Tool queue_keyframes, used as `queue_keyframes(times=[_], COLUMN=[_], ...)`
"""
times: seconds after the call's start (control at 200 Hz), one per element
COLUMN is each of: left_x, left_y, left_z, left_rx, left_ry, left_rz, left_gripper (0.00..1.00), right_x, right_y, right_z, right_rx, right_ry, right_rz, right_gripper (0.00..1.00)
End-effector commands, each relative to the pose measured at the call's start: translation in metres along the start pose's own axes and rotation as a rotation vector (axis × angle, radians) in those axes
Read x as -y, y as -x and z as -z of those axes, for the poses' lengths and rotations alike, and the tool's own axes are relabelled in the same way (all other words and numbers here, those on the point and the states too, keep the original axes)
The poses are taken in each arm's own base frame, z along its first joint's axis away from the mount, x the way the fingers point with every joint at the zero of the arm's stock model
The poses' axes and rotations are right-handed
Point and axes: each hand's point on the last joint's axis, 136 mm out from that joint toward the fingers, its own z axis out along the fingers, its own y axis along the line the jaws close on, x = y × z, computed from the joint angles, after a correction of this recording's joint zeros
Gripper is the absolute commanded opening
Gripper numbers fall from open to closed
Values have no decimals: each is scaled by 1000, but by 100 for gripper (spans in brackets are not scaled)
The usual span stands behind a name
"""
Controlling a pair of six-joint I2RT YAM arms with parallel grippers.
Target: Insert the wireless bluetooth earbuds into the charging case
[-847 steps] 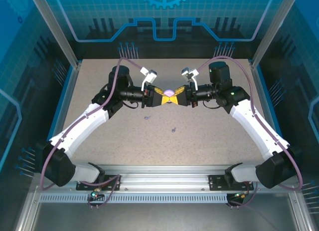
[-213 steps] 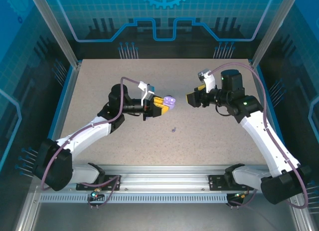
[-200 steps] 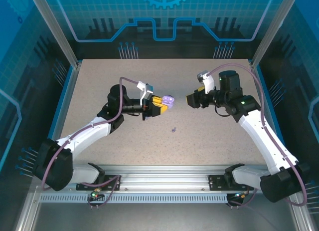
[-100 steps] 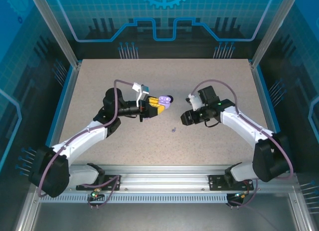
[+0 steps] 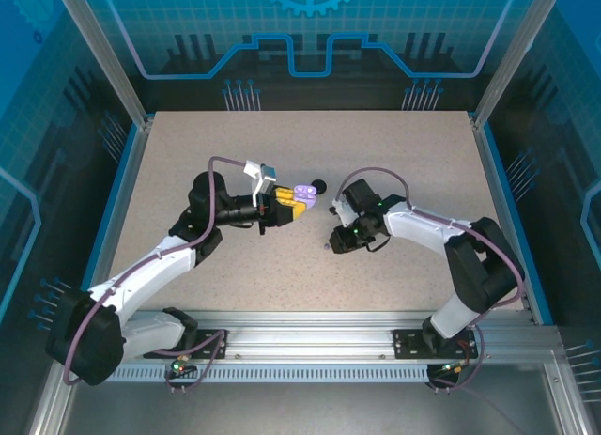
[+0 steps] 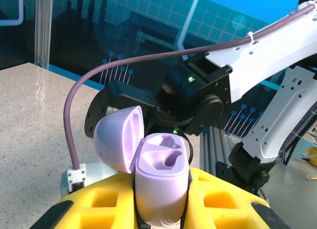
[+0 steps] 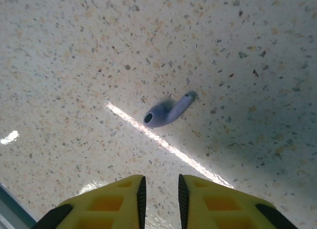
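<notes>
Item: earbud loading, early stage, nothing seated. Nearest, by the wrist view, the right gripper [image 7: 160, 192] points down at the table [image 7: 74, 51]; its yellow fingers [image 7: 104, 202] are drawn nearly together, a narrow slit between them and nothing in it. Just ahead of the tips, apart from them, lies one lavender earbud [image 7: 166, 113] on its side, stem angled up and to the right, free on the bare surface. From above, the same right gripper [image 5: 338, 240] sits low over the table, in the middle of the near half, just right of that spot. Next out, to the left and a little farther, the left gripper [image 5: 287, 209] is pinched hard on the lavender case [image 5: 302, 192], held clear of the table. In the left wrist view the case [image 6: 161, 184] stands upright between the yellow fingers [image 6: 96, 206], its lid [image 6: 119, 137] swung open to the left; both wells in the body are empty. Beyond the case looms the right arm [image 6: 198, 98], near but not touching. Just past the case from above, a small dark round object [image 5: 319, 184] rests on the table, too small to identify. Judged state: case opened and presented, done. Left to do: grasp the lavender earbud, carry it across, seat it in a well, then fill the second well.
</notes>
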Motion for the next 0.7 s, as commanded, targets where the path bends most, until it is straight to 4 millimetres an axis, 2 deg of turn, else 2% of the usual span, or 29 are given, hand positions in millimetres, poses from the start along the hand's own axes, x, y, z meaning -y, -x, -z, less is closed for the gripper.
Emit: queue_keyframes(times=[0.0, 0.47, 0.695], left_x=[4, 4, 2], left_y=[1, 0, -1], left_z=[2, 2, 2], left_rx=[10, 10, 8], left_ry=[1, 8, 11], left_rz=[-30, -26, -22], left_gripper=[5, 5, 5], right_x=[-2, -6, -8], right_y=[-4, -1, 11], right_z=[-15, -39, -44], right_rx=[-15, -34, 7], right_ry=[-3, -1, 12], right_rz=[-20, -59, -114], right_gripper=[25, 23, 22])
